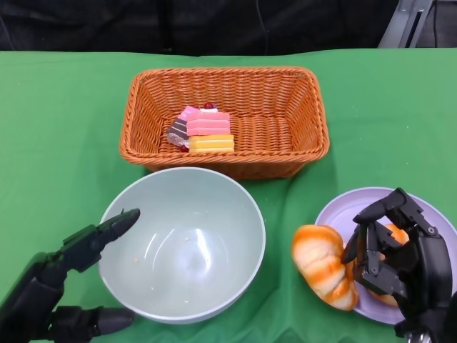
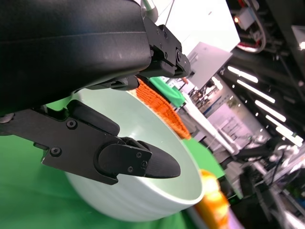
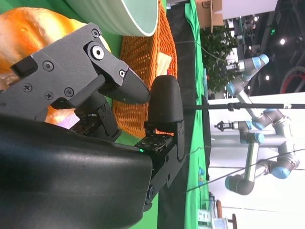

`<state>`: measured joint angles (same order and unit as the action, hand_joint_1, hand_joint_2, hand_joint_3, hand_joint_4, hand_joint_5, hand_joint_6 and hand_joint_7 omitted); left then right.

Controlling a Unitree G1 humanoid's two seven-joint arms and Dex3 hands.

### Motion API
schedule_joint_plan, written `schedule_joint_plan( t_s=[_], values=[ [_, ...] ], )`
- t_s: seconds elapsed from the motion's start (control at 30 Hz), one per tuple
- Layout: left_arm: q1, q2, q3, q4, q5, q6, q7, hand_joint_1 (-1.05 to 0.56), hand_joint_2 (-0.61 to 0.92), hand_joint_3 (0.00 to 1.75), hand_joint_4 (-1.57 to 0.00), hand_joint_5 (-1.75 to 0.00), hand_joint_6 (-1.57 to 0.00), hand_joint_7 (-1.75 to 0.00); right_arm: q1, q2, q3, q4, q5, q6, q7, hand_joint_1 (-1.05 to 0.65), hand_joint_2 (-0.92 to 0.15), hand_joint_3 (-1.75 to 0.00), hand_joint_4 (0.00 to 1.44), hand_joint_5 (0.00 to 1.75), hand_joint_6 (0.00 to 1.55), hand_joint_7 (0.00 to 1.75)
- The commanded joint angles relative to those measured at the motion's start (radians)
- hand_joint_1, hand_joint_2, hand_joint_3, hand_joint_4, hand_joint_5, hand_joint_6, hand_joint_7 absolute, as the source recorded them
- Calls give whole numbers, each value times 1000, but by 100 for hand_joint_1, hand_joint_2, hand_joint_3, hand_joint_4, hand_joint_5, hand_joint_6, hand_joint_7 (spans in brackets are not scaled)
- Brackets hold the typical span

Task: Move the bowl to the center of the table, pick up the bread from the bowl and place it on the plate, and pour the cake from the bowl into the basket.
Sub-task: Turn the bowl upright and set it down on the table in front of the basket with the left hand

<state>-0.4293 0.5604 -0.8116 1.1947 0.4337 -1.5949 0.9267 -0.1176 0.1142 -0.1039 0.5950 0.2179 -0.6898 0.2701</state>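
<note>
Centrally smooth round bowl (image 1: pixel 182 243), woven wicker basket (image 1: pixel 285 107), glossy bread (image 1: pixel 323 266)

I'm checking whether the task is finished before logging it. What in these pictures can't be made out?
- Head view: the right hand covers part of the plate, so how much of the bread rests on it is unclear.
- Head view: the dark piece beside the cake in the basket is too small to identify.
- Left wrist view: the left hand blocks the near wall of the bowl.
</note>
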Motion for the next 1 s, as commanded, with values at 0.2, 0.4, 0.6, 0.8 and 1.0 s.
schedule_joint_plan(
  t_s=[0.2, 0.4, 0.6, 0.8, 1.0],
  values=[
    [107, 156, -183, -489, -1142, 330, -858, -63, 92, 18, -58, -5, -48, -4, -6, -4, -13, 6, 12, -21, 3, -17, -56, -120, 84, 175, 56, 175],
    [193, 55, 123, -587, -1407, 594, -1272, -37, 92, 6, -87, -5, -76, -5, -2, -4, -11, -1, 6, -13, -7, -18, -56, -121, 84, 175, 56, 175],
    [214, -65, 348, -558, -1404, 687, -1435, -23, 92, 19, -119, -14, -113, -14, -6, -8, -15, 10, 18, -19, 12, -18, -56, -120, 84, 175, 56, 175],
    [218, -208, 610, -521, -1292, 797, -1567, -20, 92, 31, -69, -139, -83, -101, 5, -3, -19, -24, 29, -13, 10, -20, -55, -120, 85, 175, 56, 174],
    [191, -305, 783, -442, -1160, 854, -1619, -19, 92, 29, -70, -137, -82, -102, 30, -2, -24, -133, 41, 17, -17, -18, -56, -120, 86, 175, 57, 174]
  ],
)
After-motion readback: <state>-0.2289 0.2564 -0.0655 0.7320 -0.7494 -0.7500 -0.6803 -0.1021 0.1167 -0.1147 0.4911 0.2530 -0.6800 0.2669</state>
